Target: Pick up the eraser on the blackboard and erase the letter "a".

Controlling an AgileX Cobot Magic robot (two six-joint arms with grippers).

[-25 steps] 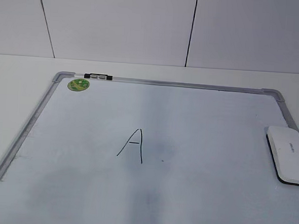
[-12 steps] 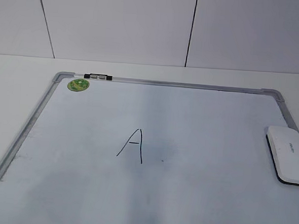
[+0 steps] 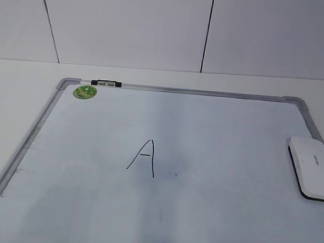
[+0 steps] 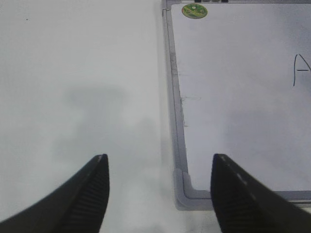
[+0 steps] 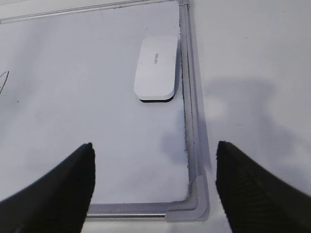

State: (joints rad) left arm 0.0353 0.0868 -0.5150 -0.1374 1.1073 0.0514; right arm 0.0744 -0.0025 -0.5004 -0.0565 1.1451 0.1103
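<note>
Meanwhile both arms hover, left fingers point(image 4: 102, 170) and right fingers point(image 5: 85, 160) spread wide, empty, above the blackboard point(image 5: 192, 121) corners.

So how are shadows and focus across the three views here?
Exterior view: even light, the capital A sharp, faint grey smudges on the blackboard. Left wrist view: soft shadow on the table, end effector fingers blurred. Right wrist view: eraser sharp, shadow right of the frame.

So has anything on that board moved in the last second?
Nothing visibly changed. The eraser lies untouched by the right edge of the blackboard, and the drawn "A" is intact, only faint shadows on the board shifting.
</note>
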